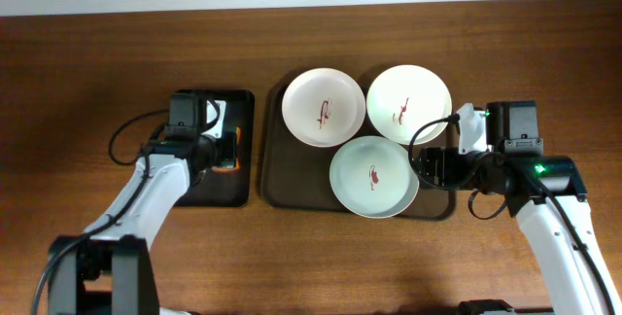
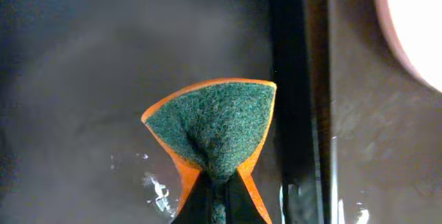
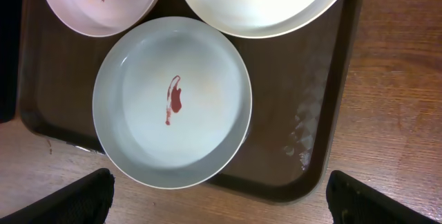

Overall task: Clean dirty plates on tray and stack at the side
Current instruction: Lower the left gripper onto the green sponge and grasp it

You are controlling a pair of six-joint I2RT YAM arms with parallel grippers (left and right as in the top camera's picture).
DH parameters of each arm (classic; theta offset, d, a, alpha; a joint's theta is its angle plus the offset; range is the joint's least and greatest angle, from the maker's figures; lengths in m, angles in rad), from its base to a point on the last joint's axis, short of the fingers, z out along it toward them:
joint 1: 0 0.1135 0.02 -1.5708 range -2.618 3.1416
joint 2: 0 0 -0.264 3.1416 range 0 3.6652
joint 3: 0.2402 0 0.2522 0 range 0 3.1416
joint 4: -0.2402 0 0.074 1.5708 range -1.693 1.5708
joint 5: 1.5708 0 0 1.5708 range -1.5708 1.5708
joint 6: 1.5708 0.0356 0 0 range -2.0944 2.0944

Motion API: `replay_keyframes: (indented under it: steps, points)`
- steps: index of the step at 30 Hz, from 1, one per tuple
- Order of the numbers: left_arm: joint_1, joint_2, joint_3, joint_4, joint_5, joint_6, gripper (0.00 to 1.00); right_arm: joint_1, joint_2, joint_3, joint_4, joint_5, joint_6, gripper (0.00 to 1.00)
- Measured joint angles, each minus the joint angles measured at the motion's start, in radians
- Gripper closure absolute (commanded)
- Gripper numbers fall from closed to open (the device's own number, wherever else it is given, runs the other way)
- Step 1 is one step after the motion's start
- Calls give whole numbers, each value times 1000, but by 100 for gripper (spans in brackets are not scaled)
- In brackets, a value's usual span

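Three white plates lie on the dark-brown tray (image 1: pixel 275 174), each with a dark-red smear: back left (image 1: pixel 324 107), back right (image 1: pixel 408 103), front (image 1: pixel 373 176). My right gripper (image 1: pixel 428 166) is open and empty beside the front plate's right edge. In the right wrist view its fingers (image 3: pixel 221 207) spread wide on either side of the front plate (image 3: pixel 173 99), near the tray's rim (image 3: pixel 311 169). My left gripper (image 2: pixel 217 207) is shut on an orange sponge with a green scouring face (image 2: pixel 214 124), held over the small black tray (image 2: pixel 83 79).
The black tray (image 1: pixel 243 111) lies just left of the brown tray. Its surface shows wet spots (image 2: pixel 162 189). Bare wooden table (image 1: pixel 78 82) surrounds both trays. The back left plate's edge (image 2: pixel 414 16) shows in the left wrist view.
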Motion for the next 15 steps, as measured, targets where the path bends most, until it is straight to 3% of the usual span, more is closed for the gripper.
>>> replay_keyframes:
  steps: [6,15]
  points:
    - [0,87,0,-2,-3,0,100,0,0,0,1,0,0,1]
    - [0,83,0,-8,-3,0,100,0,93,0,0,0,0,0]
